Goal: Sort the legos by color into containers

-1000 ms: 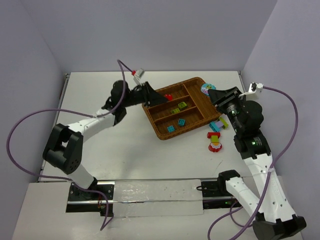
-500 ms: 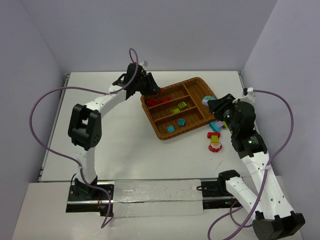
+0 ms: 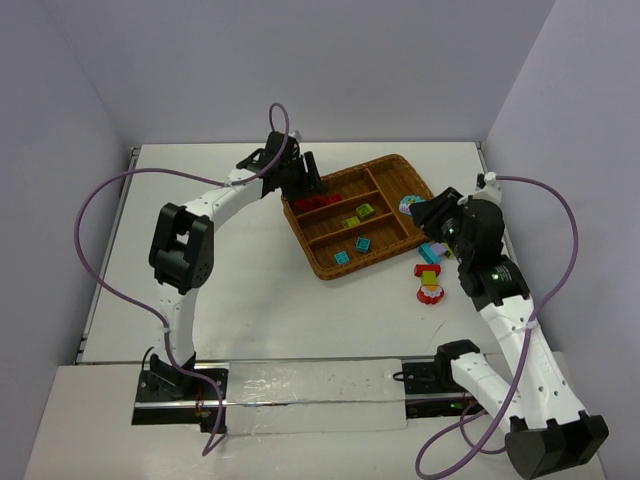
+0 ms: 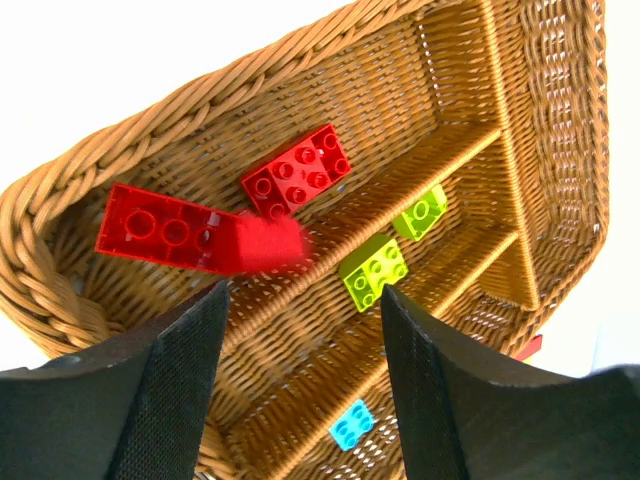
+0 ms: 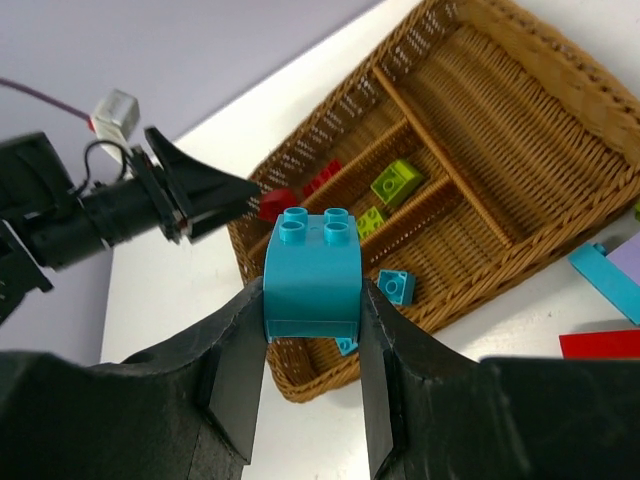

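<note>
- Step in hand, as I judge it: a red drop on the left and a cyan carry on the right; the sort looks partly done, since loose pieces (image 3: 430, 278) lie on the bench (image 3: 220, 300) just below and behind the right claw (image 5: 312, 300)
- The left claw (image 4: 300, 390) hangs over the wicker tray (image 4: 60, 200), jaws spread with nothing between them; just beyond its fingertips a blurred red brick (image 4: 268, 245) shows over the outermost slot; whether it is falling or has landed I cannot tell
- Ahead of that claw, in the same slot, lie two sharp red bricks (image 4: 297, 180); one slot further from it sit the yellow-green bricks (image 4: 375, 272); a small cyan brick (image 4: 350, 425) rests in the third slot, seen through the gap between the claw's fingers
- The right claw pinches a cyan-blue brick (image 5: 310, 250) by two opposite sides, studs facing out past the fingertips; it is held in the air, above the tray's right end
- Next move, in my view: the right claw travels forward and down to the long slot nearest it, where the cyan ones lie; the brick should be lined up with that narrow slot and lowered before the jaws spread
- The left claw would need to rise clear of the wicker wall before reaching for another loose piece; both arms work close to the tray, so their paths should be kept apart
</note>
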### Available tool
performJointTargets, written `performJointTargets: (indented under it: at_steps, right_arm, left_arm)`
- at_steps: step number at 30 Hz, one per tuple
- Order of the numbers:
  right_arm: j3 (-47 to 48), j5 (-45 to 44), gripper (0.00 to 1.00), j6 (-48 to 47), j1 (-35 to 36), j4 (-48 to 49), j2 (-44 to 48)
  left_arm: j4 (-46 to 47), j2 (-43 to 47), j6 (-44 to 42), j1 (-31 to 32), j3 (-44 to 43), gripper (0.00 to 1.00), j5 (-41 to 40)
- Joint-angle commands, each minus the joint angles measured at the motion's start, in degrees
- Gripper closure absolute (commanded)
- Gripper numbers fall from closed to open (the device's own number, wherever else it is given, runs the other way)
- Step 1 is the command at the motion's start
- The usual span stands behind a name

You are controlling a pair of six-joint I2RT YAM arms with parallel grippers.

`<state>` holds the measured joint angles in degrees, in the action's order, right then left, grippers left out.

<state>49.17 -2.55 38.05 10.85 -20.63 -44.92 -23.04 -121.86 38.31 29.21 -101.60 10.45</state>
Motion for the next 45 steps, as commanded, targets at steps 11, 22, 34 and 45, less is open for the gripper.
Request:
performJointTargets:
  at_steps: [11,22,34,45]
  right_arm:
    - [4.42,2.67,1.0,-7.62,13.23,-0.58,-17.34]
    - [7.0,7.76,0.78,-6.72,17.38,6.41,-30.33]
    - [11.02,-11.55,0.1,-8.47,15.83,-2.49,-28.76]
    - [-4.09,-14.95,0.4,-1.37,-4.27,-5.72,-13.73]
  left_arm:
    - [0.41,13.44,-0.62,2.64,0.99,0.17,-5.39]
    - [3.88,25.91,0.61,2.76,12.51,0.16,-4.69]
    - [3.7,27.51,0.36,3.5,15.25,0.16,-4.93]
    - [4.32,31.28,-1.14,5.25,15.37,0.16,-6.3]
